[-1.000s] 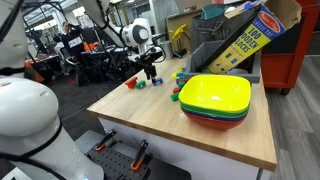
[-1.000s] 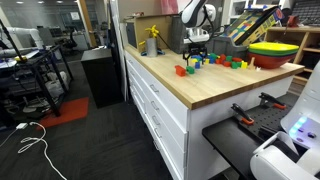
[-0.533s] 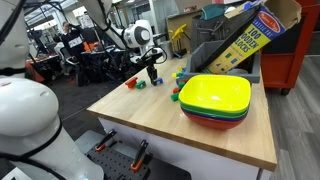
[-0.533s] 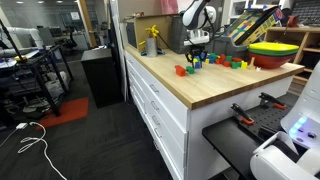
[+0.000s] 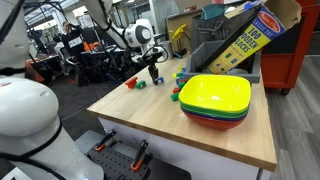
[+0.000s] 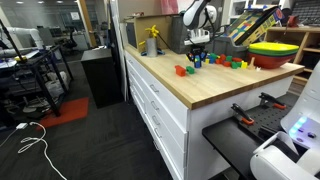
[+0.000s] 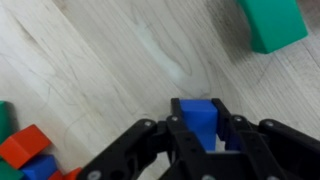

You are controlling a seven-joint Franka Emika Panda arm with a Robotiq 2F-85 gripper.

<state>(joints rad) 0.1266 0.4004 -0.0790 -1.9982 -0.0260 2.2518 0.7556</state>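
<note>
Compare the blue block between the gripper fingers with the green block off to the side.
Colour: the blue block is blue, the green block green. Place: the blue block sits between the fingers of the gripper; the green block lies free on the table, apart from them. View: the fingers hide the blue block's sides; the picture edge cuts the green block. Both are plain solid-coloured blocks.

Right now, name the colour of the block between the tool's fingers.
Blue block, clearest in wrist view.

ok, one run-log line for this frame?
end effector: shut on blue block | surface: wooden table | lifted: cannot tell | nearby: green block, red block, both apart from it
</note>
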